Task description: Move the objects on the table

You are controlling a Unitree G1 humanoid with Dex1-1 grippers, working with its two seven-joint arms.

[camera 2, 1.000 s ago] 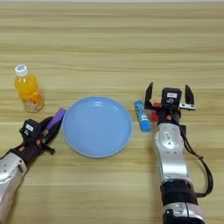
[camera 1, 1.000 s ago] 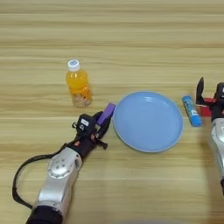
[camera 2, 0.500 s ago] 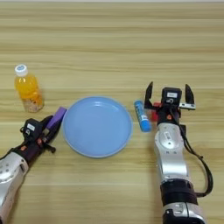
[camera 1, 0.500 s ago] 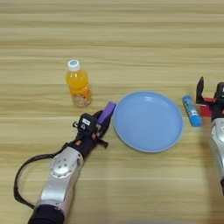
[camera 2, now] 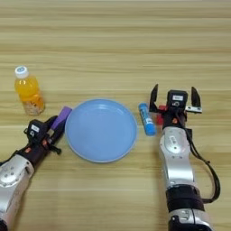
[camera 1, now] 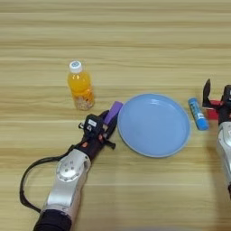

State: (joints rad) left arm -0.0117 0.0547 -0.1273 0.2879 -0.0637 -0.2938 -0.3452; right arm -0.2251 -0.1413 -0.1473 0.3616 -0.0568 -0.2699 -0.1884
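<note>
Wooden table [camera 1: 135,40] fills the view, planks running side to side, and a round blue plate [camera 1: 153,124] sits in the middle of the action. Left of the plate, the left gripper [camera 1: 107,127] is down low on the table with its 2 black fingers closed around the lower end of a flat purple block [camera 1: 113,112]. That block tilts up toward the plate's left rim, just beside it. Up and to the left of the plate stands a bottle of orange drink [camera 1: 80,86], upright, white cap on, near the block but apart from it. Over on the plate's right side lies a blue tube [camera 2: 146,119], just beside the rim. Right of that tube, the right gripper [camera 2: 175,98] has its fingers spread wide, holding nothing.
</note>
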